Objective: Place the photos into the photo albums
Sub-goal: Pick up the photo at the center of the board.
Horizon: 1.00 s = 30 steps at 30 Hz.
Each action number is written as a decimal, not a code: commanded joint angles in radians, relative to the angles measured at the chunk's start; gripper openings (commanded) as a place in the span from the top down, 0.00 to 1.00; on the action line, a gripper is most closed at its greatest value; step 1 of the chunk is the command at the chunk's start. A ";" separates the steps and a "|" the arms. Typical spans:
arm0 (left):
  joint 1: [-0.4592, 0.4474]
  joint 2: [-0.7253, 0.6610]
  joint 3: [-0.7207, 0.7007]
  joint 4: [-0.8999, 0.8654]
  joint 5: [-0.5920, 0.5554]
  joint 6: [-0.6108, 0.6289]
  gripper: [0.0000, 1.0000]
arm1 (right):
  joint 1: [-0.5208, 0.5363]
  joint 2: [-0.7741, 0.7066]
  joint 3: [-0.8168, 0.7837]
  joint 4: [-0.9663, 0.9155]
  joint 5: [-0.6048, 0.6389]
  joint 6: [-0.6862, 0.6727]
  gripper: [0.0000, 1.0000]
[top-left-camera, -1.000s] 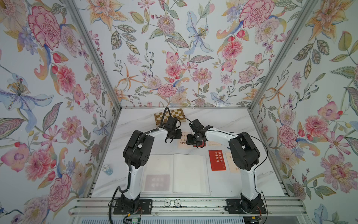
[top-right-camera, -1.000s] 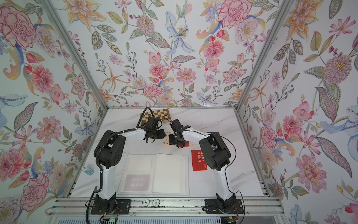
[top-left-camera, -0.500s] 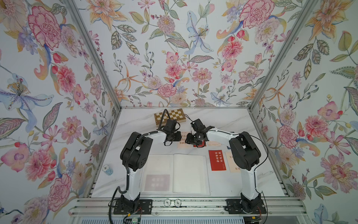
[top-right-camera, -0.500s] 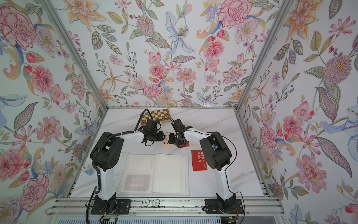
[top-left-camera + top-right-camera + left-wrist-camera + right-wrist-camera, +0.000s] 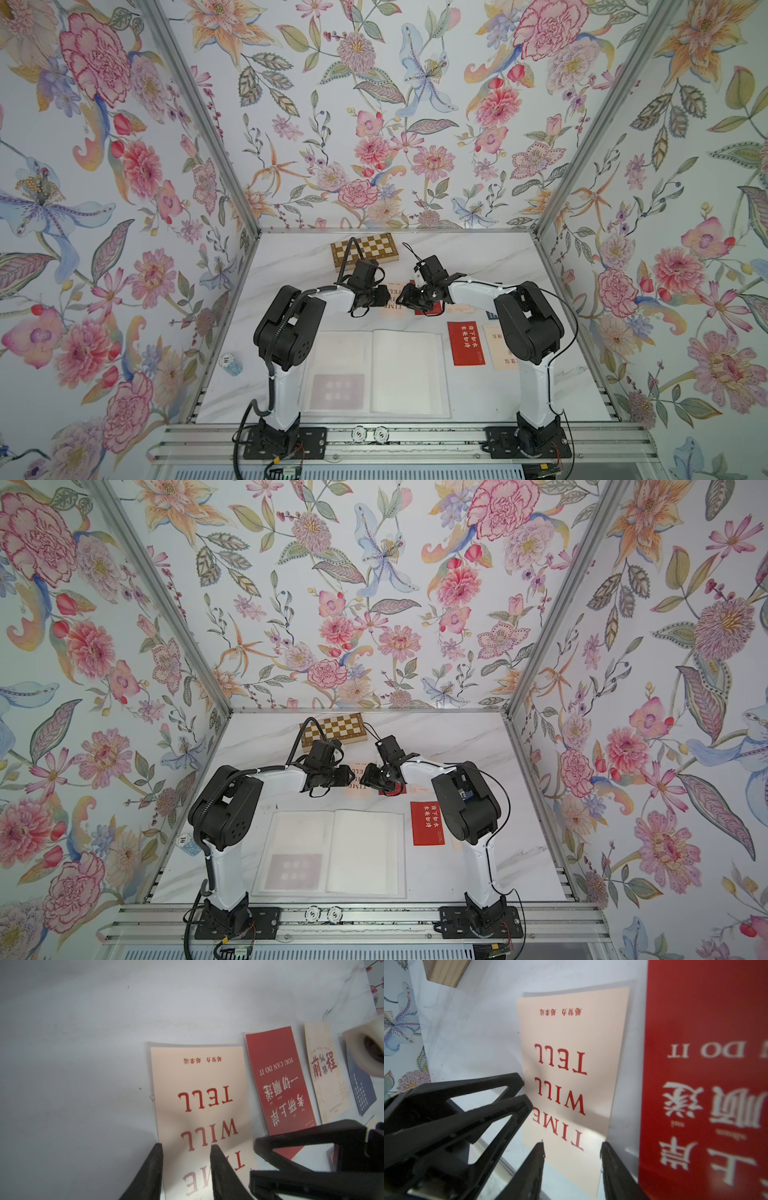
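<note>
Top views: marble table (image 5: 490, 257), floral walls (image 5: 374, 104).

7 photos (image 5: 466, 343), 1 album (image 5: 405, 370), 1 chessboard (image 5: 376, 249), 3 chips (image 5: 230, 362)

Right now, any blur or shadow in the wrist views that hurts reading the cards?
Right wrist: red card close and soft; cream card readable, shadow band over WILL. Left wrist: cream card sharp, shadowed there too; a white object at the frame edge is blurred.
</note>
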 commanded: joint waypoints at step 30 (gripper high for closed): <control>-0.036 -0.039 -0.139 -0.028 0.033 -0.050 0.62 | 0.032 -0.024 -0.026 -0.081 0.056 0.005 0.53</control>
